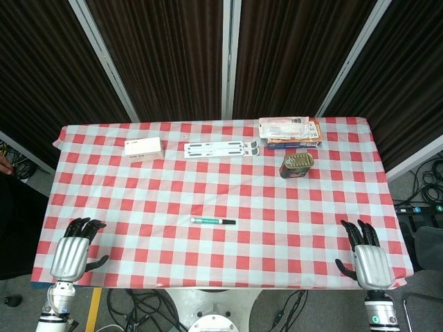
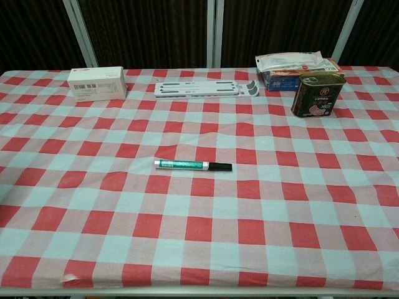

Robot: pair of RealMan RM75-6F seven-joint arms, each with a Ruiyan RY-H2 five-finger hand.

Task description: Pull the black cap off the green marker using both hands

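The green marker point(image 1: 208, 221) point(image 2: 181, 164) lies flat near the middle of the checked tablecloth, its black cap point(image 1: 228, 222) point(image 2: 220, 166) pointing right. My left hand point(image 1: 75, 247) hovers open over the table's front left corner, fingers spread, far from the marker. At the front right corner my right hand point(image 1: 366, 253) hovers open the same way. Neither hand touches anything. The chest view shows no hands.
At the back stand a white box point(image 1: 144, 148) point(image 2: 97, 83), a flat white strip-shaped pack point(image 1: 223, 147) point(image 2: 207, 88), a stack of packets point(image 1: 289, 131) point(image 2: 293, 67) and a dark tin point(image 1: 297, 164) point(image 2: 317, 94). The red-and-white tablecloth point(image 1: 138, 207) covers the table.
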